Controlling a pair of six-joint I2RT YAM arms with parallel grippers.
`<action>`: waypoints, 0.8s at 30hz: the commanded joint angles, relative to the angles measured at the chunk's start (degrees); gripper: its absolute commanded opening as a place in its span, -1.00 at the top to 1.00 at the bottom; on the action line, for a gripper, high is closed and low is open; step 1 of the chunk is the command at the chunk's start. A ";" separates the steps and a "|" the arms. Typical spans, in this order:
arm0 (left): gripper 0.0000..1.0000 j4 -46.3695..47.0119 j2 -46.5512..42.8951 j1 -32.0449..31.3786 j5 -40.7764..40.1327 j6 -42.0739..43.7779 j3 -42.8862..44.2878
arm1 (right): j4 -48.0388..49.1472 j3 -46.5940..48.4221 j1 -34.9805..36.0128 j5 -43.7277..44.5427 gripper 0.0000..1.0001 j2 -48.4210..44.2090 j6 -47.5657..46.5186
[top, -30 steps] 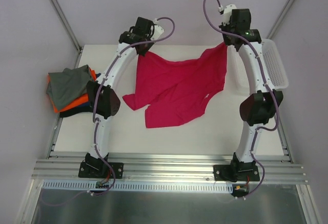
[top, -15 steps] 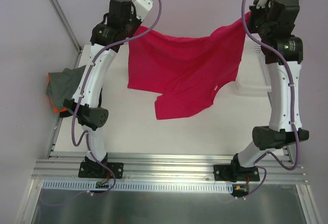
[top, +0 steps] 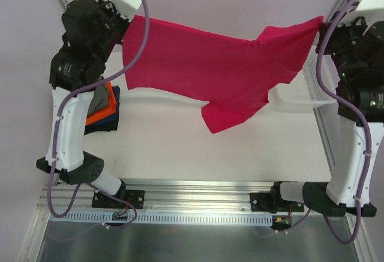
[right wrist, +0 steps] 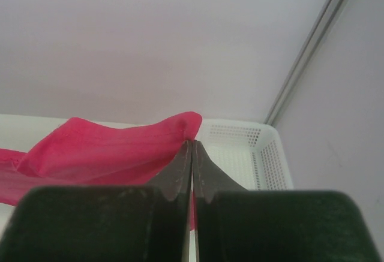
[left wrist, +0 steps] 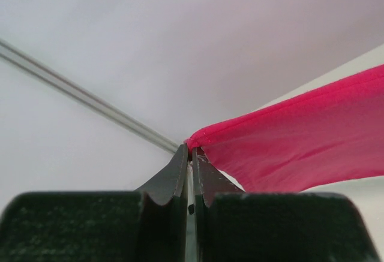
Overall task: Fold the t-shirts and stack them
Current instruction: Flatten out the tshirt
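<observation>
- Above the table [top: 180,154], the magenta t-shirt [top: 222,73] hangs stretched between both arms; spreading it for folding is the step, I judge.
- The folded stack [top: 102,109] lies at left.
- The left gripper [left wrist: 191,149] and right gripper [right wrist: 192,143] each clamp a corner (lowering evenly comes next).
- No writing is legible.

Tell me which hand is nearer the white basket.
Right. The right hand pinches the pink t-shirt close by the basket; the left hand holds its other end, across the table.
</observation>
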 commanded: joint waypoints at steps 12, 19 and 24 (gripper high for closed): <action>1.00 4.48 -15.28 -0.02 -3.90 5.31 -9.06 | 3.39 1.07 -0.49 -2.25 0.99 -13.78 3.71; 1.00 4.65 -15.46 -0.02 -3.11 5.66 -7.39 | 3.56 4.84 -1.01 1.44 0.99 -13.52 0.12; 1.00 5.00 -14.05 -0.02 -1.96 6.89 -6.42 | 6.64 4.41 -1.01 3.99 0.99 -12.11 -3.40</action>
